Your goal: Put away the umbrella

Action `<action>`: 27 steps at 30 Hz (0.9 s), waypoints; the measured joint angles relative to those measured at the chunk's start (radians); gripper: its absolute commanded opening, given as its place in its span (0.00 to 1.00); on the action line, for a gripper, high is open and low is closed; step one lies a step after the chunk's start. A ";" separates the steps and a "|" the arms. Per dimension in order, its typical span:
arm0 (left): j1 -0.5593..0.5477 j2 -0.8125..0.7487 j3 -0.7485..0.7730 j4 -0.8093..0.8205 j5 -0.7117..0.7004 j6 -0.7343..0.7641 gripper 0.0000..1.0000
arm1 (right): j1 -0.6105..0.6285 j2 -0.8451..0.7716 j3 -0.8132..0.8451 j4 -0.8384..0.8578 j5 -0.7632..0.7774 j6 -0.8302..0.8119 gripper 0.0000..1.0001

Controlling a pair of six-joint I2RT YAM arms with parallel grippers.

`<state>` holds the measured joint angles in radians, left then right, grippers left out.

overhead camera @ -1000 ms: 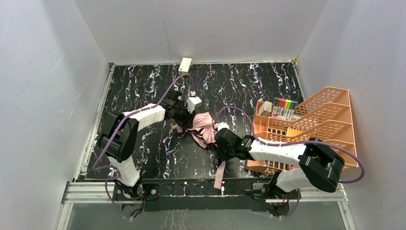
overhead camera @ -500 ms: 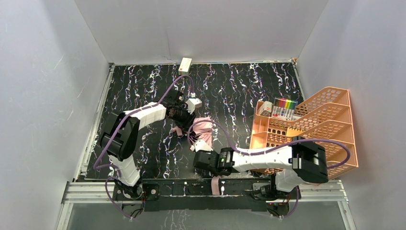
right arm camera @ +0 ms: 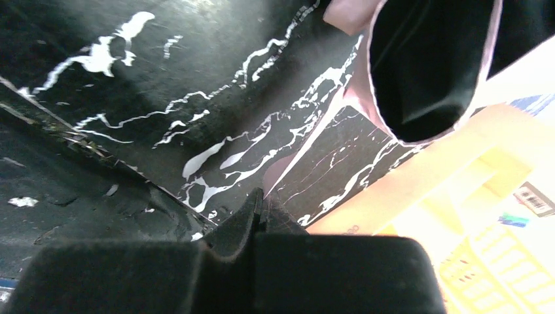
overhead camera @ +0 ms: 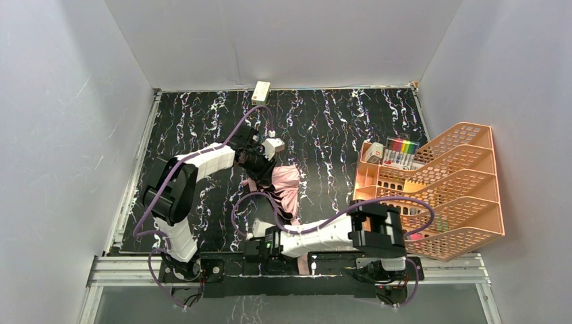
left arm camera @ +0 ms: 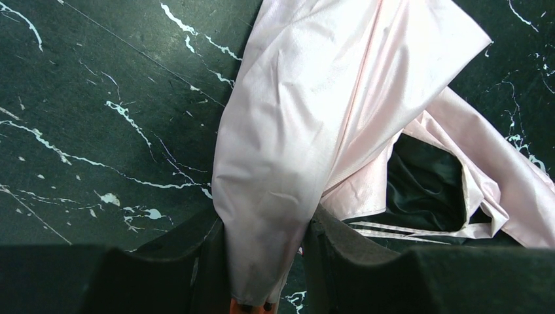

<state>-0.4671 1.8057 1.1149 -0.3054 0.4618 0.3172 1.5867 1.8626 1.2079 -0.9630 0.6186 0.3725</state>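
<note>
The umbrella (overhead camera: 287, 185) lies crumpled mid-table, pale pink outside and black inside. My left gripper (overhead camera: 263, 165) is at its far end, shut on a fold of the pink fabric (left arm camera: 294, 131) that fills the gap between the two fingers (left arm camera: 190, 255). My right gripper (overhead camera: 249, 250) is low over the table's near edge, at the umbrella's near end, jaws pressed together. In the right wrist view a thin pink strap (right arm camera: 307, 140) runs straight from the umbrella's fabric (right arm camera: 425, 65) down to the tips of that gripper (right arm camera: 265, 196).
An orange mesh rack (overhead camera: 445, 182) stands at the right and holds coloured markers (overhead camera: 403, 147) and small boxes. A small cream box (overhead camera: 261, 90) sits at the far edge. The right arm's forearm runs along the near rail. Grey walls close three sides.
The right arm has swept from beside the umbrella down and left to the near edge. The pink fabric has drawn narrower. The left arm has stayed put.
</note>
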 measured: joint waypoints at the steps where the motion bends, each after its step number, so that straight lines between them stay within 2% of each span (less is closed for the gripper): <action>1: 0.000 0.000 0.000 0.000 0.000 0.000 0.00 | 0.007 0.020 0.021 -0.015 0.005 -0.014 0.00; 13: 0.000 0.006 0.008 -0.001 -0.010 0.004 0.00 | 0.023 0.094 0.238 -0.206 0.068 -0.126 0.00; 21: 0.001 0.059 0.079 0.013 -0.059 0.031 0.00 | -0.054 0.094 0.244 -0.207 0.082 -0.227 0.00; 27: 0.001 0.065 0.085 0.014 -0.059 0.040 0.00 | -0.055 0.094 0.237 -0.176 0.049 -0.302 0.00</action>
<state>-0.4660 1.8706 1.1995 -0.2913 0.4030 0.3569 1.5314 1.9564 1.4445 -1.1389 0.6674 0.0708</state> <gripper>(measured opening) 0.334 0.011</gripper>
